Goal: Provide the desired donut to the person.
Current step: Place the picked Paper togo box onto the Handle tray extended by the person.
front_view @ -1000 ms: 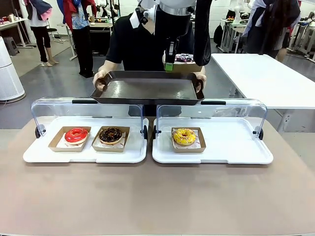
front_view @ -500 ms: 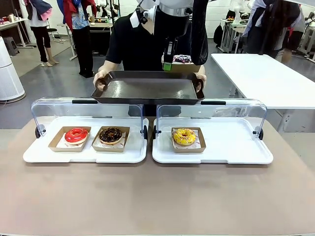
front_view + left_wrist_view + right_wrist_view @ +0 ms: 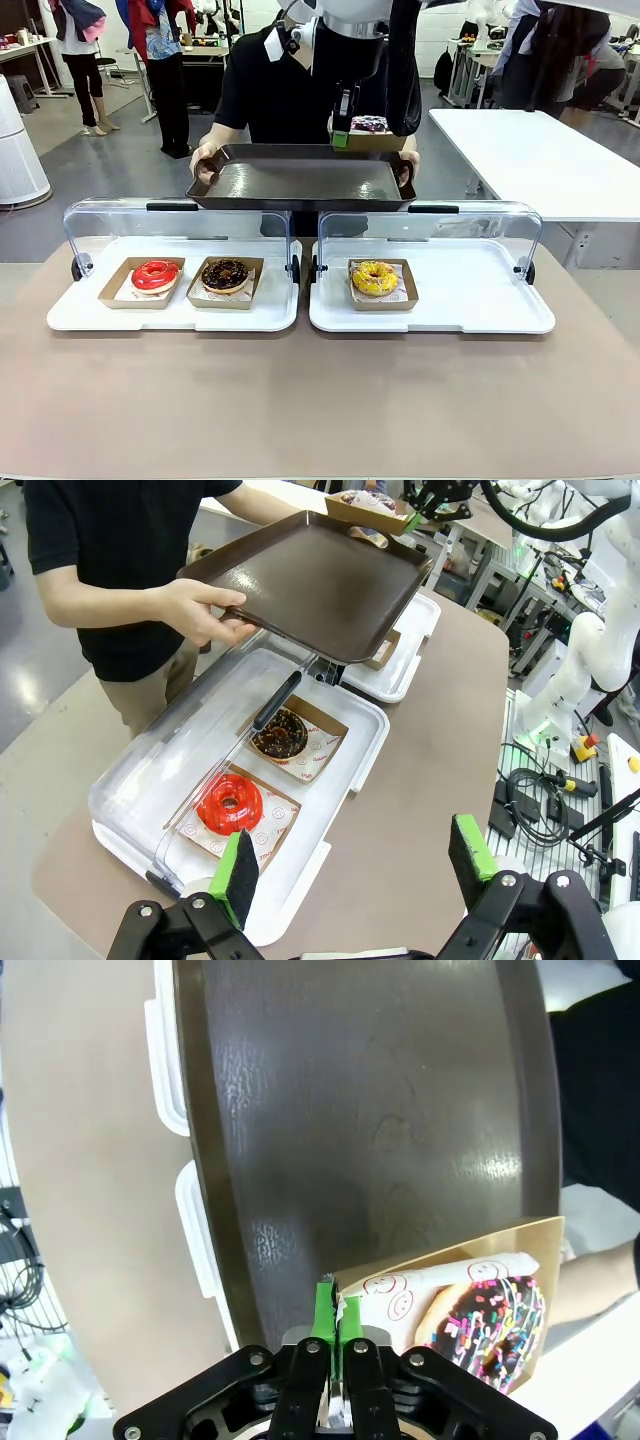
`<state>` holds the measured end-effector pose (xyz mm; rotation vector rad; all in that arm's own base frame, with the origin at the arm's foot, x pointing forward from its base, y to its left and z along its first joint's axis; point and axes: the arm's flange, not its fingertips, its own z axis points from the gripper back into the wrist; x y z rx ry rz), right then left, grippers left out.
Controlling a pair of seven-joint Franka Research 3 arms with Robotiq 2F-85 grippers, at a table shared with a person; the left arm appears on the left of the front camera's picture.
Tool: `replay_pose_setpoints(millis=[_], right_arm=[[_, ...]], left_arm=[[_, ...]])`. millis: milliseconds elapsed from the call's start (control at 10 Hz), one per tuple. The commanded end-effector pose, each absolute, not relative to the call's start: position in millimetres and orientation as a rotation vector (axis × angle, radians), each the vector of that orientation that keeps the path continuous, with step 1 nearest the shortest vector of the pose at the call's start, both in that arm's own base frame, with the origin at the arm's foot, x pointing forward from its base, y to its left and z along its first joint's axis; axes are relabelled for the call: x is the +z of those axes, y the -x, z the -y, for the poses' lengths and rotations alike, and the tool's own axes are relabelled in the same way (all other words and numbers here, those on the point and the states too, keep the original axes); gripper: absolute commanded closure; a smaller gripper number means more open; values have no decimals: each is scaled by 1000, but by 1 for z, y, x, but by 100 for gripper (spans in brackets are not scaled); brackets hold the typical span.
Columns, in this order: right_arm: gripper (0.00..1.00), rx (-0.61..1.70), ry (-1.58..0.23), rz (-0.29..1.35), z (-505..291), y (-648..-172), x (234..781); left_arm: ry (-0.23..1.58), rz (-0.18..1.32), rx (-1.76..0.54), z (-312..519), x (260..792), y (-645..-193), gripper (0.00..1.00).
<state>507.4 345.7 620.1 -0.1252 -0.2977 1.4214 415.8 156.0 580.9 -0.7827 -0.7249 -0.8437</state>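
Observation:
A chocolate donut with coloured sprinkles (image 3: pixel 371 124) lies in a brown cardboard tray (image 3: pixel 452 1260). My right gripper (image 3: pixel 342 137) is shut on that tray's edge and holds it just above the far right corner of a dark serving tray (image 3: pixel 300 182). The person (image 3: pixel 270 95) in a black T-shirt holds the serving tray in both hands over the display cases. In the right wrist view the green pads (image 3: pixel 324 1310) pinch the cardboard, with the donut (image 3: pixel 490 1325) to their right. My left gripper (image 3: pixel 355 865) hangs open high above the table's left end.
Two white display cases with raised clear lids stand on the table. The left case (image 3: pixel 80 315) holds a red donut (image 3: pixel 155 274) and a chocolate donut (image 3: pixel 225 274); the right case (image 3: pixel 480 300) holds a yellow donut (image 3: pixel 375 277). Bare brown tabletop lies in front.
My right gripper has sunk slightly with the sprinkled donut toward the serving tray. The person's hands and the tray have stayed put.

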Motion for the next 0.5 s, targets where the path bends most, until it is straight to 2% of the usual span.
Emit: replay_pose_setpoints(millis=[0,400], right_arm=[[98,1416,54,314,-340,-529,611],[98,1393,8,285,-338,-550,592]], left_arm=[[784,731,-845,-157,582,-414,0],[784,731,-845,-157,582,-414,0]])
